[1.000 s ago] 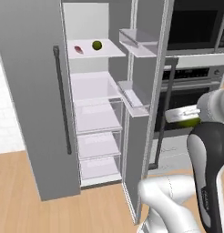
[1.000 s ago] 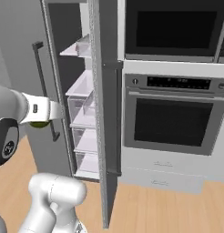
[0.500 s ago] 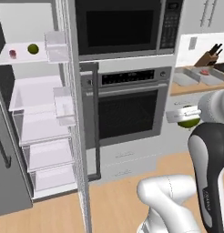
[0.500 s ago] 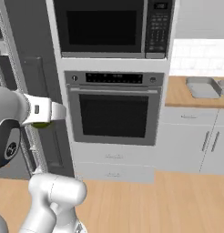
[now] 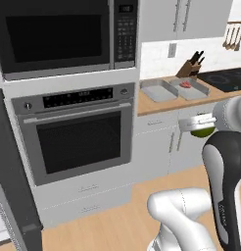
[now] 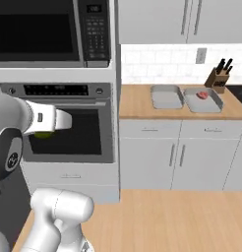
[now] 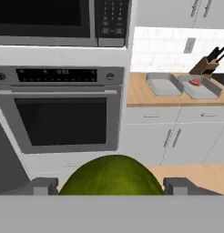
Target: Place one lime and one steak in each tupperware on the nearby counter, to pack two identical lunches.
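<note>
Green and round, a lime (image 7: pixel 111 175) sits clamped between the two dark fingertips of the gripper (image 7: pixel 111 185), which is held up in the air in front of the oven (image 7: pixel 63 111). In the left base view the same lime (image 5: pixel 203 131) shows under the white hand.

Beyond it, the wall oven stands below a black microwave (image 7: pixel 54 20). To the right runs the counter (image 6: pixel 137 103), light-brown wood over white drawer and cabinet fronts. On it lie two grey tupperware trays side by side: the nearer tupperware (image 6: pixel 166 96) looks bare, the farther tupperware (image 6: pixel 204 101) carries a red steak (image 6: pixel 202 95). Just past them a knife block (image 6: pixel 219 78) stands against the white tiled wall.
</note>
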